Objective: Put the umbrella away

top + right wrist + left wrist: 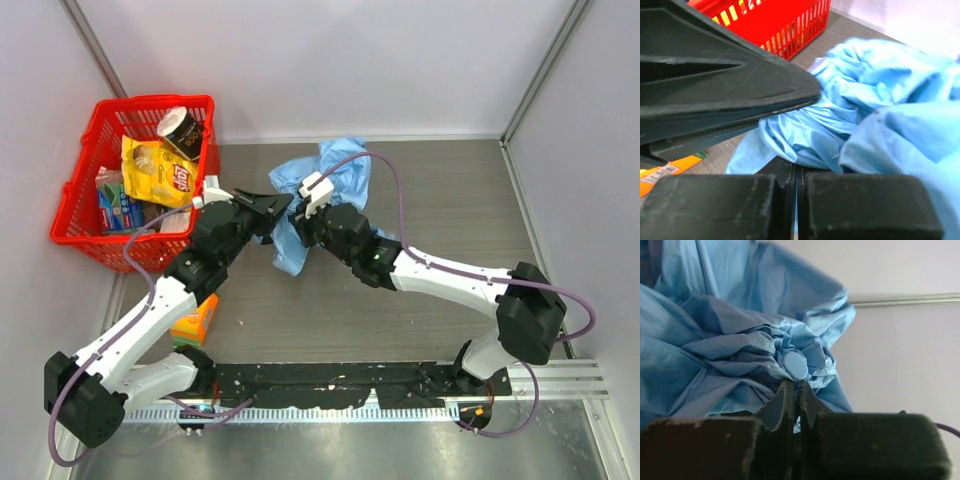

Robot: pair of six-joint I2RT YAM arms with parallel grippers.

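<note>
Umbrella [340, 172]: crumpled, plain sky-blue cloth heap, just right of red basket [150, 101]. Left gripper [794, 390], right gripper [794, 172]: jaws pinched on cloth.

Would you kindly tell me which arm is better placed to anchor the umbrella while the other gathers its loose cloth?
Probably the left: the left hand is pinched shut on the umbrella just below the round cap, where the folds converge. The right hand clamps only a loose fold.

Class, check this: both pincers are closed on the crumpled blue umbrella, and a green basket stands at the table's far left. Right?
Not quite: the basket is red, as the top external view shows. The left pincer and right pincer are indeed closed on the umbrella.
</note>
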